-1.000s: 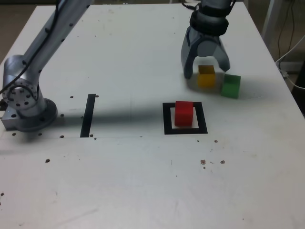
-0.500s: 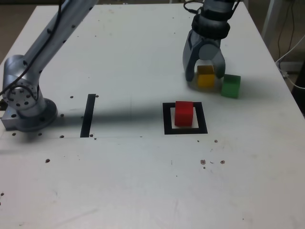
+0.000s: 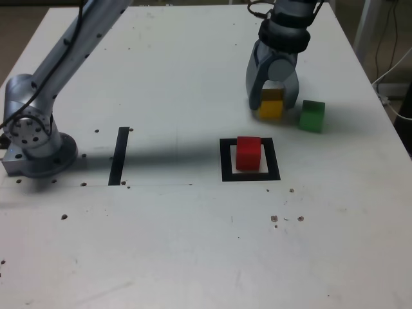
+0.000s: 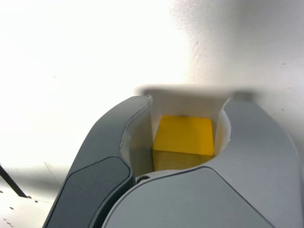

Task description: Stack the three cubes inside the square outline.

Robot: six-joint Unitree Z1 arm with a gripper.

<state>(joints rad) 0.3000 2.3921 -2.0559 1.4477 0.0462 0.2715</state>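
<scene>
The yellow cube [image 3: 271, 109] sits on the white table at the back right in the exterior view, with my gripper [image 3: 273, 103] shut on it from above. In the wrist view the yellow cube [image 4: 184, 137] is clamped between the two grey fingers [image 4: 118, 142]. The green cube [image 3: 312, 116] stands just to the exterior view's right of the yellow one, apart from the fingers. The red cube [image 3: 248, 153] rests inside the square outline [image 3: 226, 161], nearer the table's middle.
A straight black tape strip [image 3: 119, 154] lies on the exterior view's left. The arm's base [image 3: 32, 138] stands at the left edge. The table's right edge runs well to the right of the green cube, with cables [image 3: 393, 71] beyond it.
The fingers have closed from wide open onto the yellow cube, nudging it slightly toward the exterior view's left. The green and red cubes have not moved.
</scene>
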